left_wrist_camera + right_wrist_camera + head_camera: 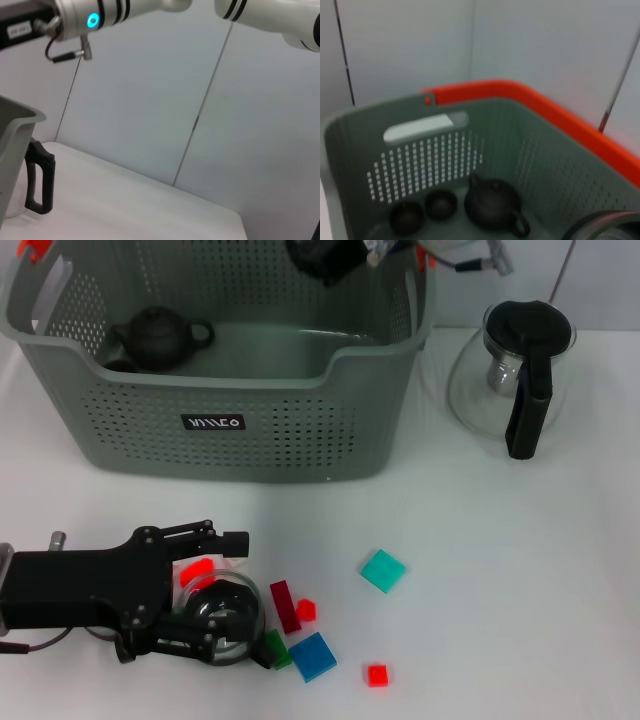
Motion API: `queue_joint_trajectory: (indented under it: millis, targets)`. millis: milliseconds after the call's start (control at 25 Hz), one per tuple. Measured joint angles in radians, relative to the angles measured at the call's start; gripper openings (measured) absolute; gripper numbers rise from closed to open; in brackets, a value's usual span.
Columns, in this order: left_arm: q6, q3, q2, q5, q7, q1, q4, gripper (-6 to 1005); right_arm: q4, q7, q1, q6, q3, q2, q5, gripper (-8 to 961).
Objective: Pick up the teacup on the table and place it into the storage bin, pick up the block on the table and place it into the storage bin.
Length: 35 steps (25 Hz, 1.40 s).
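I have the left gripper [225, 600] well above the worktop [500, 570], its fingers spread over the glass teacup [228, 617] in front of the storage bin [230, 390]. Coloured blocks lie just beside the cup, a bright red block [284, 606] and a green one nearest. The right gripper [325, 255] hangs above the bin's far rim; I cannot tell its fingers' state.

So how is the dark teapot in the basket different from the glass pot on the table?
The dark teapot is opaque, squat and small, and sits inside the storage bin. The glass pot is clear and larger, with a black lid and a long black handle, and stands on the table to the robot's right of the bin. Both stand upright with lids on.
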Motion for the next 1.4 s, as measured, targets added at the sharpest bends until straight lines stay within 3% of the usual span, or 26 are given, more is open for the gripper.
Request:
queue_joint_trajectory:
  millis: [280,1400]
  targets:
    - [-0.001,0.000,-0.002,0.000,0.005,0.004,0.000,949,0.063,0.001,-0.005,0.070,-0.040,0.019,0.000,94]
    - [-0.013,0.010,-0.005,0.000,0.022,0.011,0.036,950,0.096,0.062,-0.022,0.068,-0.076,0.030,-0.074,130]
